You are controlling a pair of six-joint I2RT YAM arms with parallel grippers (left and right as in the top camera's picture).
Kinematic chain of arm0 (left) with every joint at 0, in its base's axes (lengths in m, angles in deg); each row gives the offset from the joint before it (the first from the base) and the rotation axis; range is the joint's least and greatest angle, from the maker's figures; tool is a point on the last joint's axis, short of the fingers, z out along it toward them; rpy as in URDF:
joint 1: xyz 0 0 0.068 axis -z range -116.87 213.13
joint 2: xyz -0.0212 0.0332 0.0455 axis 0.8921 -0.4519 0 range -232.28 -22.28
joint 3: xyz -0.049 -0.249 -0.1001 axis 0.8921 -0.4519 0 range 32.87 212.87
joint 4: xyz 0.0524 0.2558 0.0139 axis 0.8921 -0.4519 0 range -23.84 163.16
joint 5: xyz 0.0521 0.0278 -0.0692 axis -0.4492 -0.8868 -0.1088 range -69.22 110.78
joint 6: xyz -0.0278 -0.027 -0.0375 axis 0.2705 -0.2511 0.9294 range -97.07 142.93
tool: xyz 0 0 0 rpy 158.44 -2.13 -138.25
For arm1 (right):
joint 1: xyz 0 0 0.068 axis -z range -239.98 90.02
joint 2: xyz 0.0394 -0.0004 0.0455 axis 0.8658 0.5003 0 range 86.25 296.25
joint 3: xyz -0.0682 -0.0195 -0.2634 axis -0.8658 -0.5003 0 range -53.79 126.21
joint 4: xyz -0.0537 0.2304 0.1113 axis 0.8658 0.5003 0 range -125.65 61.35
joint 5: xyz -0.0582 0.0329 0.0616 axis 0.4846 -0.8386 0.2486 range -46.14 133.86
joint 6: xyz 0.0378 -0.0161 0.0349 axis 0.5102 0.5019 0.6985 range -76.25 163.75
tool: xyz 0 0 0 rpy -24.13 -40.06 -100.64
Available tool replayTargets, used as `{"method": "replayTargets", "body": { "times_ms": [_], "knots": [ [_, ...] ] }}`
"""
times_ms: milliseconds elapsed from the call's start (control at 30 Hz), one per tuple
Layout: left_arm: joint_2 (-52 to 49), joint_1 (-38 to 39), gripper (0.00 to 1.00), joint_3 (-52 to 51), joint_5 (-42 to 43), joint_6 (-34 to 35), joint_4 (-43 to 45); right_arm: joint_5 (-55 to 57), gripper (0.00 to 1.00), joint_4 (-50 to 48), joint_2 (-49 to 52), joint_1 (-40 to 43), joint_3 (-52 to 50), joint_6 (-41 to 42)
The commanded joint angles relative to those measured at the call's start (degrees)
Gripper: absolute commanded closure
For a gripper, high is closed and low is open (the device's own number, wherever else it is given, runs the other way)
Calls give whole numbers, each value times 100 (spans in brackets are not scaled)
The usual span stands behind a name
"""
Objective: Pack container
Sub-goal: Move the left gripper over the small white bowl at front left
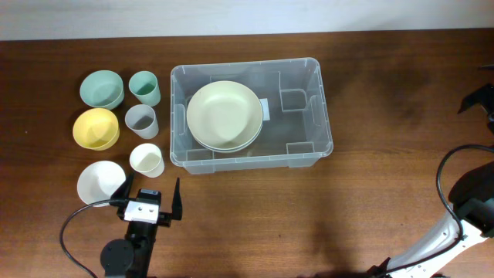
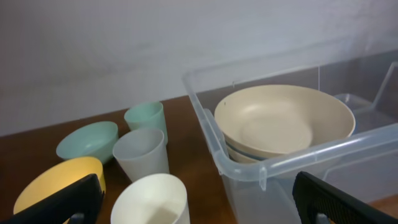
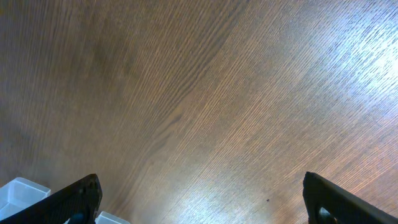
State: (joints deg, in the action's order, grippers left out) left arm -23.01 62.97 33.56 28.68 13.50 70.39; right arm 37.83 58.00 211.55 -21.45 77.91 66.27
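Note:
The container (image 1: 325,116) is a large clear bin in the middle of the table, with two stacked cream bowls (image 1: 224,116) in its left half. Left of it stand a teal bowl (image 1: 102,88), a yellow bowl (image 1: 96,127), a white bowl (image 1: 101,182), a teal cup (image 1: 144,86), a grey cup (image 1: 141,120) and a white cup (image 1: 146,160). My left gripper (image 1: 153,194) is open and empty, just in front of the white cup (image 2: 152,202) and facing the container's near left corner (image 2: 208,124). My right gripper (image 3: 199,190) is open over bare wood.
The right arm (image 1: 463,224) stands at the table's right edge, far from the bin. A cable (image 1: 73,224) loops beside the left arm. A corner of a clear plastic piece (image 3: 18,190) shows at the lower left of the right wrist view.

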Motion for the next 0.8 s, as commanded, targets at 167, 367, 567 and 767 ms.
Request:
{"method": "replayTargets", "body": {
  "times_ms": [167, 367, 567, 767],
  "knots": [
    [37, -42, 0, 24, 280, -57, 1827, 26, 1, -4, -118, -24, -28, 48],
    [-363, -356, 0, 789, 153, -538, 1982, 26, 1, -2, -118, -24, -28, 48],
    [-2830, -1071, 0, 3488, 560, -573, 857, 26, 1, -4, -118, -24, -28, 48],
    [-5394, -1405, 0, 6081, 2122, -678, -579, 26, 1, -4, -118, -24, -28, 48]
  ]
}}
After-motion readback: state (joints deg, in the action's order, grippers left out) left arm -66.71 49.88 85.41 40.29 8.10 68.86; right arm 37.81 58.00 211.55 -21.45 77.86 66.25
